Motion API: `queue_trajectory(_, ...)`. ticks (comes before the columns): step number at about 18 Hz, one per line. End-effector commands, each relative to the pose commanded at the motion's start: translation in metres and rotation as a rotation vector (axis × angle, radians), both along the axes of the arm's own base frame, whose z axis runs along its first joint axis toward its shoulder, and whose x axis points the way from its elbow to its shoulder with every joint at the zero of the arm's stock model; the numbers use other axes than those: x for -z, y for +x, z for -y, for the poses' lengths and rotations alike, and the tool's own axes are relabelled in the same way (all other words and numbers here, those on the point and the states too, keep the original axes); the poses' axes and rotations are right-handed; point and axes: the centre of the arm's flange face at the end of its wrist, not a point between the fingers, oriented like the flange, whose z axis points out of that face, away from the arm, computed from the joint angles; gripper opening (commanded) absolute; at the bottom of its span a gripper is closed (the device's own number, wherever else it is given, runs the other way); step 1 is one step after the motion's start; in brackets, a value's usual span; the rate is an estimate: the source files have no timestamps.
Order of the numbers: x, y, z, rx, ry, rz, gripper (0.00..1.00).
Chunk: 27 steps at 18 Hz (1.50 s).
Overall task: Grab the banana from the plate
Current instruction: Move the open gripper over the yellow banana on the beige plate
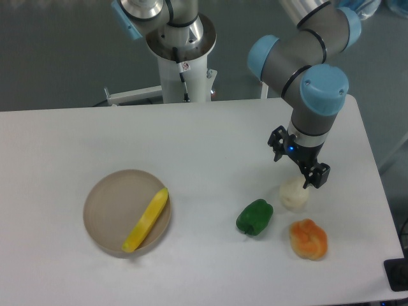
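Note:
The yellow banana (146, 220) lies slanted across the right half of the beige plate (105, 207), which sits at the front left of the white table. My gripper (299, 160) hangs well to the right of the plate, just above and behind a small white item (293, 194). Its two dark fingers are spread apart with nothing between them. Nothing touches the banana.
A green pepper (254, 217) and a lumpy orange item (308, 239) lie at the front right, near the white item. The robot's base column (183, 60) stands at the back edge of the table. The table's right edge runs close to the arm.

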Motion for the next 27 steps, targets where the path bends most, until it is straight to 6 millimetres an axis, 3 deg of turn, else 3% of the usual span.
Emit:
queue_trajectory(4,-0.002,0.001,-0.001,0.000,0.006,0.001,1.00)
queue_trajectory(7,-0.004,0.022,-0.013,0.010,0.014,0.007,1.00)
queue_trajectory(12,-0.021,0.111,-0.060,-0.096,0.122,0.109,1.00)
queue_trajectory(15,-0.004,0.171,-0.072,-0.123,0.101,0.149,1.00)
queue_trajectory(18,0.009,0.214,-0.084,-0.157,0.114,0.175,1.00)
queue_trajectory(20,0.023,0.248,-0.104,-0.212,0.156,0.179,1.00)
queue_trajectory(27,0.057,0.273,-0.150,-0.383,0.230,0.245,1.00)
